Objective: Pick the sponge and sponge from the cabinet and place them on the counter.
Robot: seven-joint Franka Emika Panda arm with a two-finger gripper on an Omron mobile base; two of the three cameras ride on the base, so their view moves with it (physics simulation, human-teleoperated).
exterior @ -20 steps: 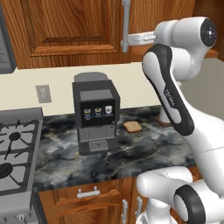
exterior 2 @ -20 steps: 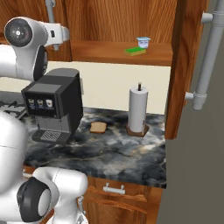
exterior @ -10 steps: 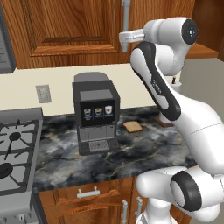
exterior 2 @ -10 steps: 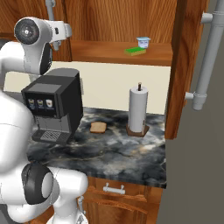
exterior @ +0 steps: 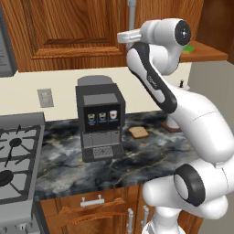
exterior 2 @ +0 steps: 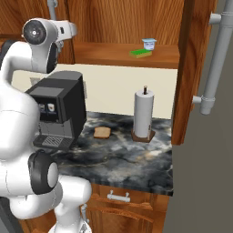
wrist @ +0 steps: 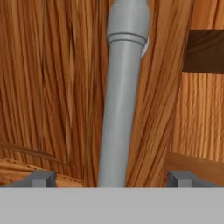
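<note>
One green-topped sponge (exterior 2: 141, 53) lies on the shelf of the cabinet (exterior 2: 113, 53), beside a small white-and-blue cup (exterior 2: 149, 43). In the left base view the sponge (exterior: 188, 48) peeks out behind my raised arm. My gripper (wrist: 111, 179) is open and holds nothing. It faces the closed left cabinet door (exterior: 77, 32), with that door's vertical grey bar handle (wrist: 122, 96) standing between the two fingertips. My hand (exterior: 124, 36) hangs high, left of the open shelf and well above the counter (exterior: 137, 157).
A black coffee machine (exterior: 100, 119) stands on the counter under my hand. A bread slice (exterior 2: 102, 132) and an upright paper towel roll (exterior 2: 144, 113) are further right. The right cabinet door (exterior 2: 195, 68) is swung open. A stove (exterior: 13, 160) is at the left.
My arm has swung left, carrying the hand towards the closed door's handle. The jaws have stayed open. The sponge and cup have not moved.
</note>
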